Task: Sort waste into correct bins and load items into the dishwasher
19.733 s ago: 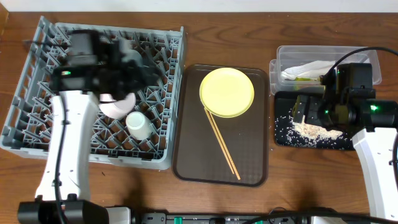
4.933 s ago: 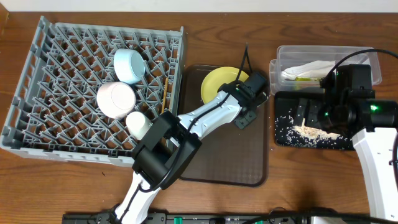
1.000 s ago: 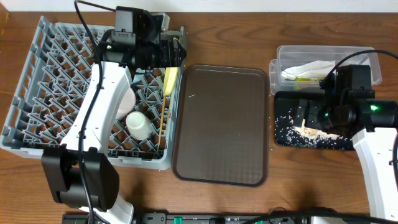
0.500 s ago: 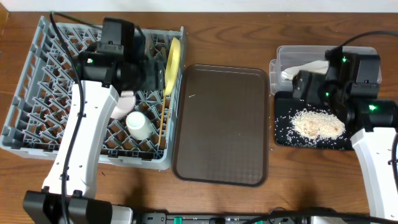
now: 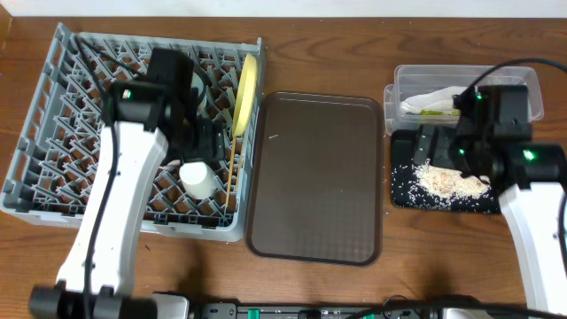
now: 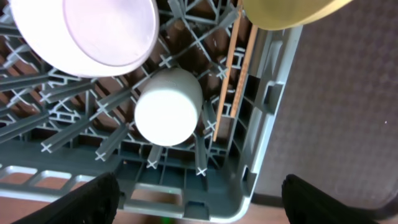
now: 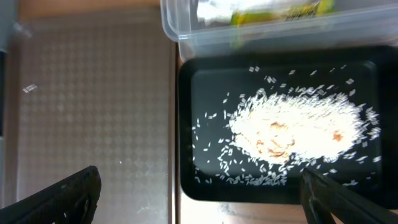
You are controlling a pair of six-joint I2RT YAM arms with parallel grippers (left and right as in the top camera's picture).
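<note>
The grey dish rack [image 5: 53, 190] holds the yellow plate [image 5: 246, 87] on edge at its right side, the white cup [image 5: 198, 177] and the chopsticks [image 5: 232, 168]. My left gripper [image 5: 202, 142] hovers above them, open and empty. The left wrist view shows the white bowl [image 6: 87, 31], cup [image 6: 168, 107], chopsticks [image 6: 233, 68] and plate edge [image 6: 292, 9]. The light blue bowl is hidden under the arm. My right gripper [image 5: 440, 146] is open and empty above the black tray [image 7: 205, 180] with rice [image 7: 298, 124]. The clear tub [image 7: 180, 28] holds the napkin and wrapper [image 7: 280, 11].
The bare brown serving tray [image 5: 314, 177] lies between the rack and the bins, and shows at the side of both wrist views [image 6: 348, 112] [image 7: 93, 93]. Loose rice grains lie around the pile in the black tray. Wooden tabletop [image 5: 443, 257] runs along the front.
The plate and chopsticks went from the brown tray into the rack. In the last second my left gripper moved forward over the cup. My right gripper shifted slightly.
</note>
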